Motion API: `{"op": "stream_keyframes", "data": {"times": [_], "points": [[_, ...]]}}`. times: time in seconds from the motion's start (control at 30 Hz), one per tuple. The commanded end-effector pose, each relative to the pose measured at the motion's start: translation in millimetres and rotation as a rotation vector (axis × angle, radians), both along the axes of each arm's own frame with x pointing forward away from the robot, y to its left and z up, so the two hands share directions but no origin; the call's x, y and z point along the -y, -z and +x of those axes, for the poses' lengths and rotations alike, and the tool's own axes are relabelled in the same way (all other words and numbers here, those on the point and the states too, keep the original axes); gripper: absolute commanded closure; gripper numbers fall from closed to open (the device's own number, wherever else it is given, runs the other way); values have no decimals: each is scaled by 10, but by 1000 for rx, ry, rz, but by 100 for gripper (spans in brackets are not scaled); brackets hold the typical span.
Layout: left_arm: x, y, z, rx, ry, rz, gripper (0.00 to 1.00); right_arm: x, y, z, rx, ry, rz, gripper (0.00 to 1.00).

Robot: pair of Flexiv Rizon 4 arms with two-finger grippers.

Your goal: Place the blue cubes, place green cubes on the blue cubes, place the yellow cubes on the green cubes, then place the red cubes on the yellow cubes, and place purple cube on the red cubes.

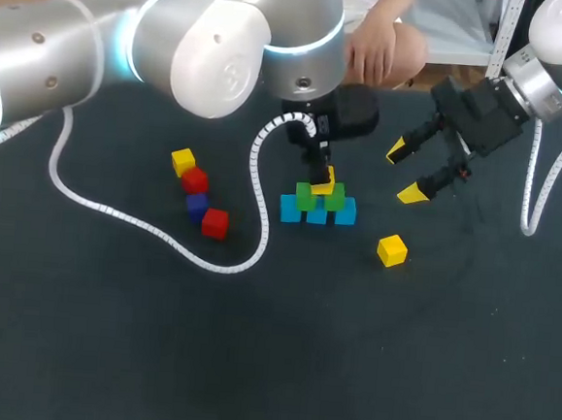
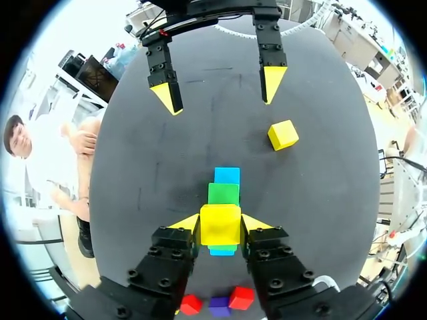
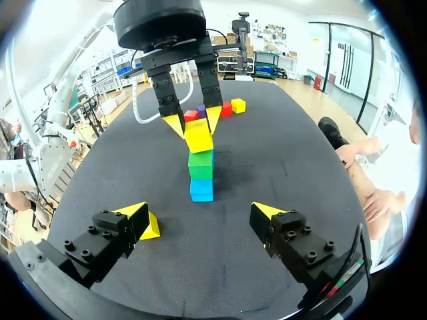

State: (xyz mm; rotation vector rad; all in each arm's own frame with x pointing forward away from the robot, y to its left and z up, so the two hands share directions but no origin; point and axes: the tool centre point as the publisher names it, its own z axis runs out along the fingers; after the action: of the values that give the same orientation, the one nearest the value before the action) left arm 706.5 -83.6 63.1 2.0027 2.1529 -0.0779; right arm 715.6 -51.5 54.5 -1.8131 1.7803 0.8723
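While the left gripper (image 2: 220, 223) held a yellow cube (image 2: 220, 225) at the top of the stack, the main danger, by the look of it, lay in the release. If the cube was not seated squarely on the green cubes (image 1: 304, 197), it could tip or slide off as the fingers parted. The yellow tips also stood close beside the upper tiers, so a sideways drag on withdrawal could nudge the green layer off the blue cubes (image 1: 345, 211) beneath. Whether the cube's underside was fully resting on the green could not be made out. The left jaws were closed on the yellow cube from two sides, spread only as wide as the cube itself. The right gripper (image 1: 406, 171) hung over the table beyond the stack, its jaws wide apart, holding nothing and touching nothing. A second yellow cube (image 1: 391, 250) lay loose on the table (image 1: 425, 358) near the stack, on the right arm's side. On the left arm's side, well apart from the stack, waited another yellow cube (image 1: 183, 160), two red cubes (image 1: 215, 222) and the purple cube (image 1: 197, 204).
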Motion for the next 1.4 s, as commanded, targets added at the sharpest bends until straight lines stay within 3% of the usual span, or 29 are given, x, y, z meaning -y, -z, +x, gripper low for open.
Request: {"op": "stream_keyframes", "data": {"times": [0.03,1.17,1.23,1.27,1.4], "points": [[14,6,34,-8,3,2,100,0,-3,-10,2,2,0,0],[11,39,52,-16,2,7,100,0,-3,-10,2,2,0,0],[12,33,47,-16,-2,8,66,0,-3,-10,2,2,0,0],[10,30,40,-16,-5,7,3,0,-3,-10,2,2,0,0],[5,18,16,-16,-8,4,0,0,-3,-10,2,2,0,0]]}}
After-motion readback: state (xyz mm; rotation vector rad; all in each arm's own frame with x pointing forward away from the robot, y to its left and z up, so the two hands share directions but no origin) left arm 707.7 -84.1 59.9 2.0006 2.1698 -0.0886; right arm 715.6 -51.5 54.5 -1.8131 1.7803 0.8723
